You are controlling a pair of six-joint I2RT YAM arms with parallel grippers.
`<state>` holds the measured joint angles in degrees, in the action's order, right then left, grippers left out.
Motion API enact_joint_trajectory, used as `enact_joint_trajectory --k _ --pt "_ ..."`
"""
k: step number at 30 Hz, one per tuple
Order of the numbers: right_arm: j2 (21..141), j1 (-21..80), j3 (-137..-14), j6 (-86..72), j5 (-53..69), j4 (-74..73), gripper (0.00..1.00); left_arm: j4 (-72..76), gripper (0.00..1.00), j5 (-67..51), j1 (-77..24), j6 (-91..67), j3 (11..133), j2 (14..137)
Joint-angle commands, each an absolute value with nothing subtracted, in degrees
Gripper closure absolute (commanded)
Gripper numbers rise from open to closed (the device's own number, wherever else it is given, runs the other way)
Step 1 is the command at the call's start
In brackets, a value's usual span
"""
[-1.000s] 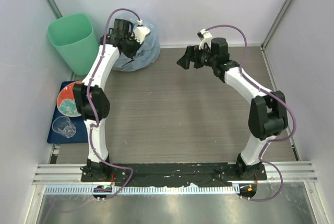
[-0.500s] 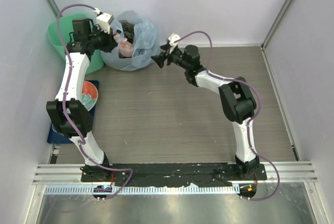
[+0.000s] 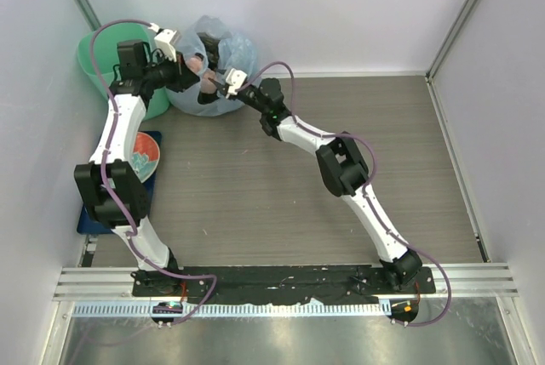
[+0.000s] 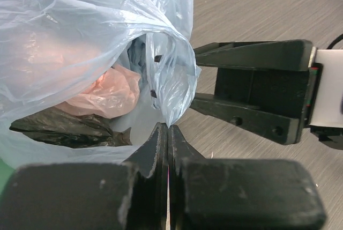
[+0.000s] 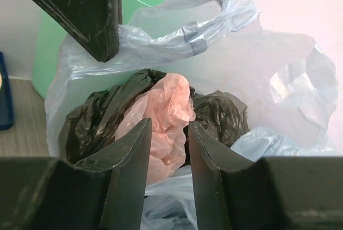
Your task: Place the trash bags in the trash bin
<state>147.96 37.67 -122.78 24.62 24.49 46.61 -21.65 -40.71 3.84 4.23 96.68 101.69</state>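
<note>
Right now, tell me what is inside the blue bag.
Inside the blue bag a crumpled pink bag lies on top, with black plastic on both sides of it. Whatever lies beneath them is covered and cannot be seen.

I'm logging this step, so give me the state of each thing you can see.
blue bag: upright, mouth open
pink bag: crumpled inside blue bag
black bag: inside blue bag
trash bin: upright, beside blue bag
left hand: shut on blue bag's rim
right hand: partly open over pink bag

bin (image 3: 89, 60): mint green | trash bag (image 5: 163, 115): pale pink | outer bag (image 5: 257, 53): pale blue
</note>
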Motion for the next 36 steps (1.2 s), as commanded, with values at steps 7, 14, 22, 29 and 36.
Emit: enact_joint_trajectory --k 7,14,22,29,36 --pt "153.5 40.0 -132.5 30.6 26.4 39.0 0.47 -14.9 1.0 -45.8 7.5 1.3 93.9 100.5" --pt "158.8 40.8 -139.5 33.0 23.6 33.6 0.46 -15.7 1.0 -46.8 9.1 2.2 93.1 100.5" --pt "161.2 41.3 -142.6 32.4 15.7 37.9 0.71 -16.5 1.0 -47.8 9.1 2.0 92.8 101.2" --pt "159.4 41.4 -142.7 31.0 10.5 43.1 0.99 -15.3 1.0 -46.5 9.2 1.1 91.5 101.3" --pt "153.7 41.4 -141.0 23.0 9.4 50.3 0.99 -13.7 1.0 -40.3 9.1 -2.1 91.1 102.6"
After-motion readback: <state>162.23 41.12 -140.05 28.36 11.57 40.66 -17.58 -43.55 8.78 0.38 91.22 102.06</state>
